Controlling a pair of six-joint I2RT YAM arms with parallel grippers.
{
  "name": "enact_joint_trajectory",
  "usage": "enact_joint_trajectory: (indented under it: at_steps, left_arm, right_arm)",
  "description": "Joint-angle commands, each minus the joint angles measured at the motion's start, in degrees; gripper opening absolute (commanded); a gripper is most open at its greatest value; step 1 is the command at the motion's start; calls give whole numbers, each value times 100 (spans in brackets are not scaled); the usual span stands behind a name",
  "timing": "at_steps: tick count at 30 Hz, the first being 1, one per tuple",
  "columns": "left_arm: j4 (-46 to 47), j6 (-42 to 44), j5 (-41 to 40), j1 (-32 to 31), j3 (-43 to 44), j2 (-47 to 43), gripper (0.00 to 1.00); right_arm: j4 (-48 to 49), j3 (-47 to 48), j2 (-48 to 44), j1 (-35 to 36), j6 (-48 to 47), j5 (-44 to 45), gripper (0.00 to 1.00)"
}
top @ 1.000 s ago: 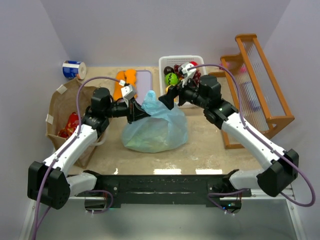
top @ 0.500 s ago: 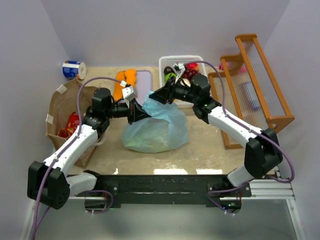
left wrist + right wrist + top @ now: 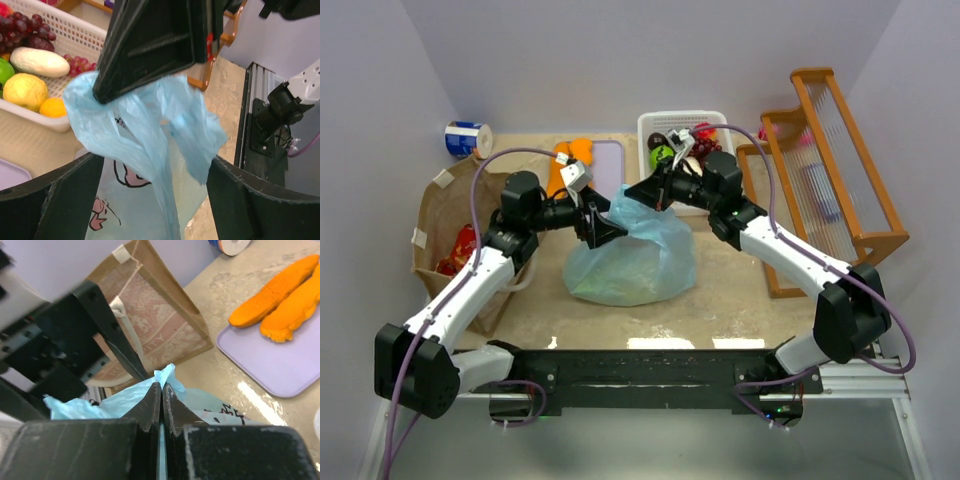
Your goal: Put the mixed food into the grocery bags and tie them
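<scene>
Blue bag (image 3: 630, 262) at centre of bench (image 3: 730, 300): thin, crinkly, see-through film, soft and bulging, top gathered into a tuft. Right gripper (image 3: 161, 390) pinched closed on that tuft. Left gripper (image 3: 154, 161) spread wide, straddling loose film, holding nothing. For a tidy knot, take the free flap low, keep it taut, don't tear.

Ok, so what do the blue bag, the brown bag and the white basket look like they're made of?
The blue bag: thin plastic film, translucent and crinkled, cartoon print visible. The brown bag: probably kraft paper, matte, with crisp fold creases. The white basket: likely moulded plastic, smooth, with slotted walls.
</scene>
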Motion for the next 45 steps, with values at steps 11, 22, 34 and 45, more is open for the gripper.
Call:
enact_joint_trajectory:
  at_steps: [11, 22, 34, 45]
  left_arm:
    - [33, -594, -187, -108, 1146, 98, 95]
    - [-100, -252, -1250, -372, 1252, -200, 92]
    - [-660, 117, -1805, -644, 1674, -60, 80]
    - [-592, -58, -1023, -811, 1656, 125, 82]
  right_arm:
    - [-657, 176, -382, 80, -675, 773, 0]
    - [-921, 185, -505, 132, -886, 1229, 0]
    - [-1070, 194, -558, 141, -974, 1405, 0]
    - [-1272, 247, -637, 167, -1079, 1652, 0]
